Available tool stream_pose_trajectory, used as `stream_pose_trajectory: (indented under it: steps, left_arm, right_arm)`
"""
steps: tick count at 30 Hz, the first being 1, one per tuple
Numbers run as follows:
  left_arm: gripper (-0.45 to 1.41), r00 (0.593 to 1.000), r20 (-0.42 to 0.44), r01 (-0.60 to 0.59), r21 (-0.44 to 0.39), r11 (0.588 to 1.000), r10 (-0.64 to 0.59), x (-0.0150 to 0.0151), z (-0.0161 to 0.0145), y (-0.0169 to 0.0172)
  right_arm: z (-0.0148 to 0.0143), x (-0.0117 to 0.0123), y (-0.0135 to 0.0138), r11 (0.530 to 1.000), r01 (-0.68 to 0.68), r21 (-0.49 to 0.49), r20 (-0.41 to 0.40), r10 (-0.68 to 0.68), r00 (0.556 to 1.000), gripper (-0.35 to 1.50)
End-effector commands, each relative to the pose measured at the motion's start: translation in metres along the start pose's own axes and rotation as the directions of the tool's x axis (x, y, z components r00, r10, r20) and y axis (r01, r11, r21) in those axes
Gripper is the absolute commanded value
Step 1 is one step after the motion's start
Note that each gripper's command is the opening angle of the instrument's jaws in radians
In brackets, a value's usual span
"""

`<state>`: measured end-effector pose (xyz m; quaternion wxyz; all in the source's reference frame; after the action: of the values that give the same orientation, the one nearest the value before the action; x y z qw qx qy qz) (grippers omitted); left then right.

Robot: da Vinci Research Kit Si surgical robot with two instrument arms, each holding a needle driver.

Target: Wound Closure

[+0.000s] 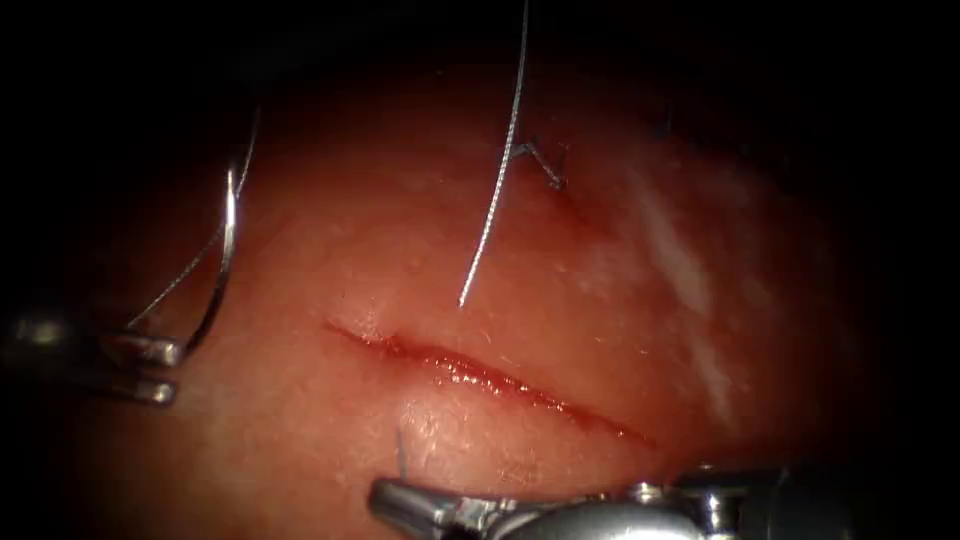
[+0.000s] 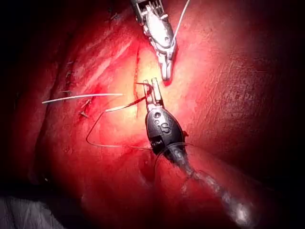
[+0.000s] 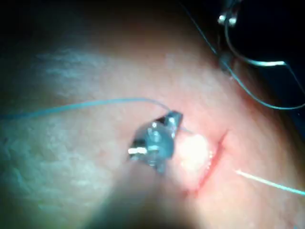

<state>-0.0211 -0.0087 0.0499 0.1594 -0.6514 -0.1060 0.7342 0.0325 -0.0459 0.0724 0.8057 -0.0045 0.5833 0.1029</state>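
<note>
The cut (image 1: pixel 480 378) runs slantwise across the tissue (image 1: pixel 600 300), wet with red fluid. My left tool (image 1: pixel 170 368) is left of the cut, shut on the curved needle (image 1: pixel 228 250) near its lower end. The needle stands up in the air, clear of the tissue, and fine thread (image 1: pixel 190 270) trails from it. The same tool (image 2: pixel 153 88) points at the cut in the left wrist view. My right tool (image 1: pixel 385 495) lies low by the near side of the cut, jaws together, with a thread running through them. A thread comes up out of the tissue beyond the cut.
A tied stitch with short cut ends (image 1: pixel 545 165) sits beyond the far side of the cut. A short dark stretch of thread stands out of the tissue just above the right tool's tip. Pale streaks (image 1: pixel 680 270) mark the tissue to the right.
</note>
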Motion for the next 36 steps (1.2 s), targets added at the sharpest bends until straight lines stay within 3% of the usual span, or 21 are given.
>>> stream_pose_trajectory:
  steps: [1,11,20,21,22,23,24,25,27,36]
  left_arm:
    - [-0.45,1.000,-0.001,-0.001,0.000,1.000,0.001,-0.0007,0.0005,-0.0001]
    - [-0.45,1.000,-0.001,-0.001,0.000,1.000,0.001,-0.0007,0.0004,-0.0001]
    - [-0.45,1.000,-0.001,-0.001,0.000,1.000,0.001,-0.0007,0.0005,-0.0001]
    - [-0.45,1.000,-0.001,-0.001,0.000,1.000,0.001,-0.0007,0.0005,-0.0001]
    - [-0.45,1.000,-0.001,-0.001,0.000,1.000,0.001,-0.0007,0.0005,-0.0001]
    - [-0.45,1.000,-0.001,-0.001,0.000,1.000,0.001,-0.0007,0.0005,-0.0001]
    - [-0.45,1.000,-0.001,-0.001,0.000,1.000,0.001,-0.0007,0.0005,-0.0001]
    - [-0.45,1.000,-0.001,-0.001,0.000,1.000,0.001,-0.0007,0.0005,-0.0001]
    - [-0.45,1.000,-0.002,-0.001,0.000,1.000,0.001,-0.0007,0.0005,-0.0002]
    - [-0.45,1.000,0.016,-0.009,0.023,1.000,0.008,-0.0020,0.0005,-0.0011]
  right_arm:
    - [0.0005,0.0001,-0.0007,1.000,0.000,0.003,-0.003,0.000,1.000,-0.35]
    - [-0.0022,0.0028,-0.0048,1.000,0.014,0.027,-0.017,-0.013,1.000,-0.35]
    - [-0.0027,0.0025,-0.0045,1.000,0.013,0.020,-0.006,-0.013,1.000,-0.35]
    - [-0.0026,0.0025,-0.0045,1.000,0.013,0.007,0.003,-0.013,1.000,-0.16]
    - [-0.0026,0.0025,-0.0045,1.000,0.013,0.007,0.003,-0.013,1.000,-0.16]
    - [-0.0025,0.0025,-0.0044,1.000,0.012,-0.004,0.007,-0.012,1.000,0.61]
    - [-0.0025,0.0024,-0.0043,1.000,0.012,-0.025,0.019,-0.012,1.000,1.01]
    - [-0.0026,0.0024,-0.0043,0.999,0.012,-0.034,0.026,-0.011,1.000,1.15]
    - [-0.0032,0.0023,-0.0044,0.999,0.013,-0.031,0.025,-0.012,1.000,1.23]
    - [-0.0073,0.0009,-0.0034,0.998,0.009,-0.062,0.058,-0.005,0.998,1.28]
